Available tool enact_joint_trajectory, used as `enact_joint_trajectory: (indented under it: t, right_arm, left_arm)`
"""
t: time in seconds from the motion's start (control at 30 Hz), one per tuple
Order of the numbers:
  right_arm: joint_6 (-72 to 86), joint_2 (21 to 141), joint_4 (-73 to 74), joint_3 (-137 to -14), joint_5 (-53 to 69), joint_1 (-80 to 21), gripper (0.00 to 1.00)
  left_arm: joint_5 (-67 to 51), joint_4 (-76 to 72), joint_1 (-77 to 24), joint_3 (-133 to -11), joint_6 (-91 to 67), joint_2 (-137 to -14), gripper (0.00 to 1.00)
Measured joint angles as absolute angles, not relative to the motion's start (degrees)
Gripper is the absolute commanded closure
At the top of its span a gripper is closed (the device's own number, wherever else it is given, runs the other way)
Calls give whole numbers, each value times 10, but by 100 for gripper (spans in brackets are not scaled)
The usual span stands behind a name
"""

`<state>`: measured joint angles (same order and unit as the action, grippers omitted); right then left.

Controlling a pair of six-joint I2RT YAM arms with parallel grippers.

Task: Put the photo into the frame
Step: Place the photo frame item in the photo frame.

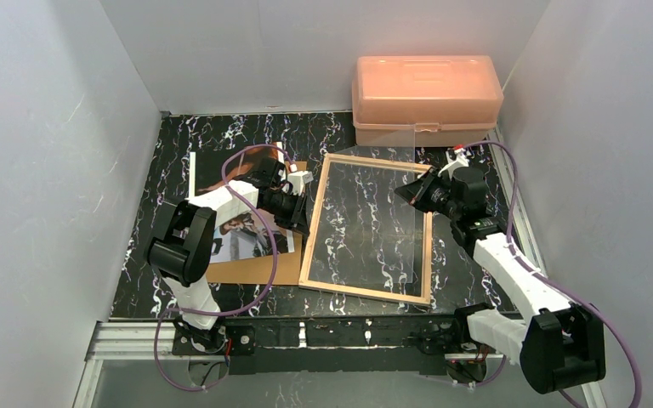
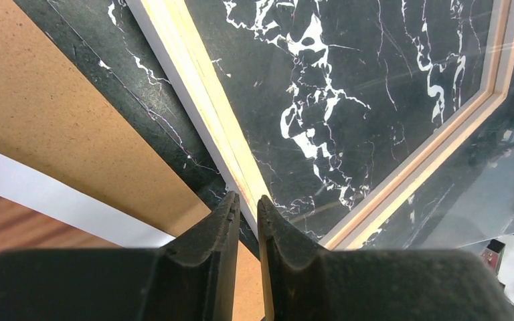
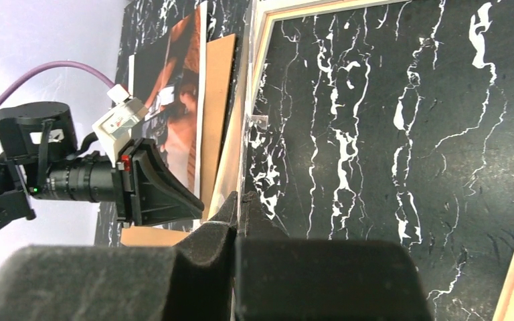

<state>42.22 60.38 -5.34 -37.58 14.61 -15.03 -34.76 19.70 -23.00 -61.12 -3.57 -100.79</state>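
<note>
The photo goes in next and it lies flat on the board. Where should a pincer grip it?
The photo: take its far left corner, coming in low from the left. It is a thin sheet lying flat, and there it seems to jut past the backing board, leaving an edge free to pinch.

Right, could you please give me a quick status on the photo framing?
Left claw pinching left rail of the frame. Right claw shut on the clear pane, tilted over the frame. Photo outside, on the backing board.
</note>
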Motion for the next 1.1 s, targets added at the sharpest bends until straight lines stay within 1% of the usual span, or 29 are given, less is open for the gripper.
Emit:
enact_joint_trajectory:
  t: [0.17, 0.3, 0.63, 0.8, 1.1]
  right_arm:
    - [400, 620, -53, -377, 141, -149, 99]
    - [382, 635, -48, -382, 143, -142, 99]
    - [364, 651, -39, -386, 156, -110, 99]
    - [360, 652, -40, -386, 160, -104, 99]
    - [361, 664, -48, -386, 169, -101, 99]
  left_arm:
    - [-347, 198, -230, -611, -33, -1008, 75]
    - [-347, 198, -230, -611, -30, -1008, 72]
    - [-336, 196, -230, -611, -30, -1008, 71]
    - [-332, 197, -230, -611, -30, -1008, 76]
    - [-330, 197, -230, -611, -32, -1011, 77]
